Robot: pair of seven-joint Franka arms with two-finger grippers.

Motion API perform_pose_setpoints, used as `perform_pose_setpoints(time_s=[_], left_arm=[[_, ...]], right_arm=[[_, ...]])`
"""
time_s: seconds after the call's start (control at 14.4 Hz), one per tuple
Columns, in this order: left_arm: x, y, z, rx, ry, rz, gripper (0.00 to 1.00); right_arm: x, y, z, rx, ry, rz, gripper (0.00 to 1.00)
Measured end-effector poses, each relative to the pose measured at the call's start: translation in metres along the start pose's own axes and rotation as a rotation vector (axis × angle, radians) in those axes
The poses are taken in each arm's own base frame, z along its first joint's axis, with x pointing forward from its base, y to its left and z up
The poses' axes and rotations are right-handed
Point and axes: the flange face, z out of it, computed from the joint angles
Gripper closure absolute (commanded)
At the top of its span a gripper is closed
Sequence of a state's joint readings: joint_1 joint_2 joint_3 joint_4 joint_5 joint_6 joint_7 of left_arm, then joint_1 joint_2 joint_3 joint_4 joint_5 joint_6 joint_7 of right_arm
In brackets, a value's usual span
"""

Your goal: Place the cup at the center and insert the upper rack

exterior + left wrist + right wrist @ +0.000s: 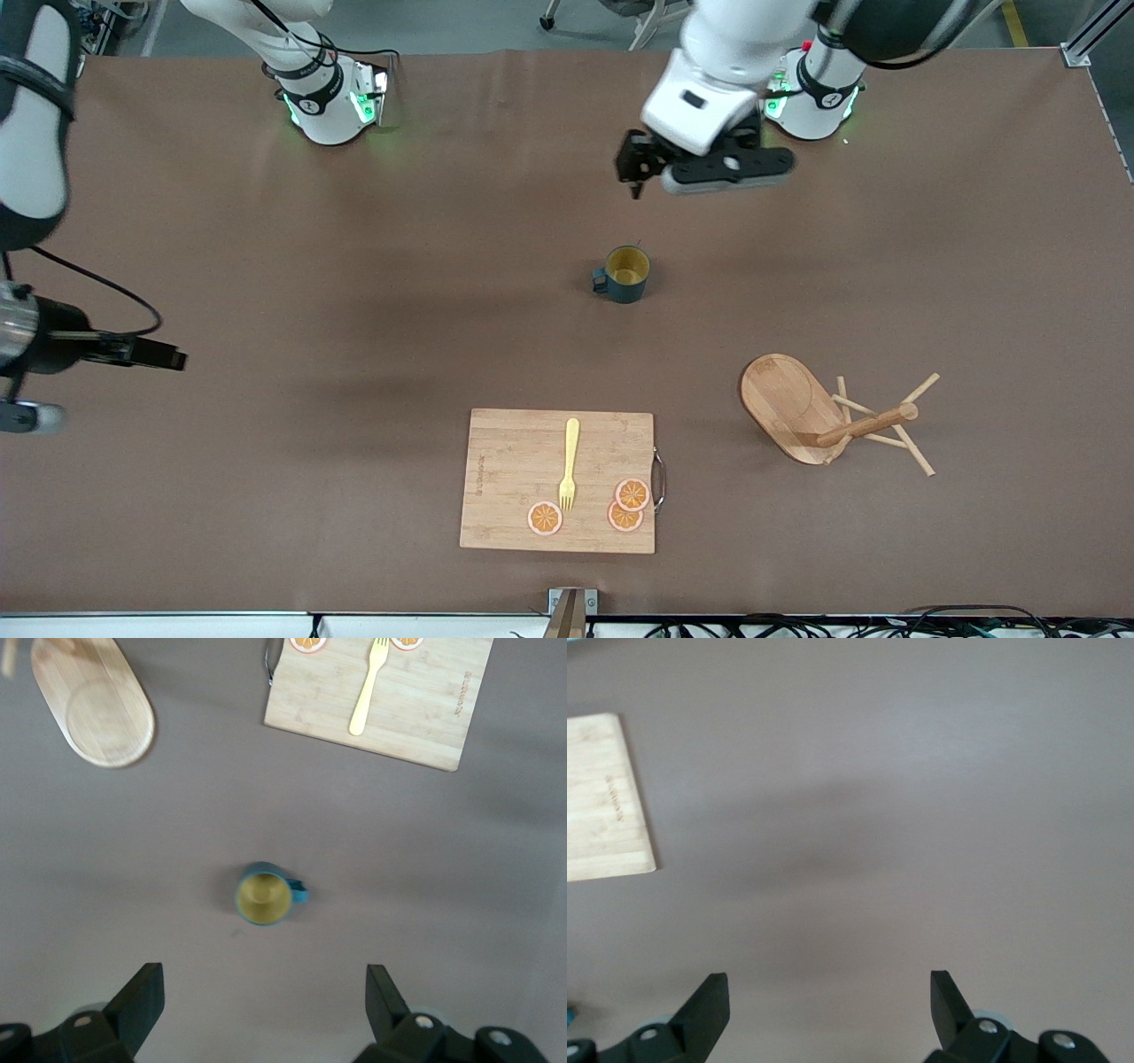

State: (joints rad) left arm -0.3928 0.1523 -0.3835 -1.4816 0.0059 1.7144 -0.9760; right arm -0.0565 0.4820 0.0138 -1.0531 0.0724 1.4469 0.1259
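The cup (626, 273), dark teal with a yellow inside, stands upright on the table near its middle, and it also shows in the left wrist view (263, 896). The upper rack (802, 409), a wooden mug tree, stands upright toward the left arm's end, nearer the front camera than the cup; its oval base (97, 709) lies flat. My left gripper (634, 168) (263, 979) hangs open over bare table between its base and the cup. My right gripper (168, 357) (830, 985) is open and empty over the table's right-arm end.
A wooden cutting board (514, 478) (416, 709) (602, 797) lies near the front edge, carrying a yellow fork (569, 465) and three orange slices (545, 518). The brown mat (354, 292) covers the table.
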Motion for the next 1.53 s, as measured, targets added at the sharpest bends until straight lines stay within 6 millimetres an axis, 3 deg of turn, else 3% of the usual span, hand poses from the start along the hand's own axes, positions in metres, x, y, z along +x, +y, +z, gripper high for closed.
perform_pose_setpoints(time_s=[0.35, 0.56, 0.84, 1.18, 1.53], left_arm=[[-0.074, 0.075, 0.051, 0.012, 0.054, -0.087, 0.0], [-0.112, 0.108, 0.097, 0.052, 0.085, -0.118, 0.0], [-0.162, 0.141, 0.164, 0.126, 0.157, -0.142, 0.0], [-0.217, 0.159, 0.261, 0.207, 0.329, -0.215, 0.0], [-0.222, 0.152, 0.353, 0.241, 0.532, -0.256, 0.0]], right_arm=[[-0.027, 0.061, -0.062, 0.005, 0.085, -0.015, 0.0], [-0.052, 0.052, -0.086, -0.056, 0.132, -0.042, 0.0], [-0.061, 0.024, -0.084, -0.091, 0.162, -0.077, 0.0], [-0.073, 0.04, -0.07, -0.088, 0.146, -0.056, 0.0], [-0.087, 0.042, -0.066, -0.08, 0.168, -0.06, 0.0]])
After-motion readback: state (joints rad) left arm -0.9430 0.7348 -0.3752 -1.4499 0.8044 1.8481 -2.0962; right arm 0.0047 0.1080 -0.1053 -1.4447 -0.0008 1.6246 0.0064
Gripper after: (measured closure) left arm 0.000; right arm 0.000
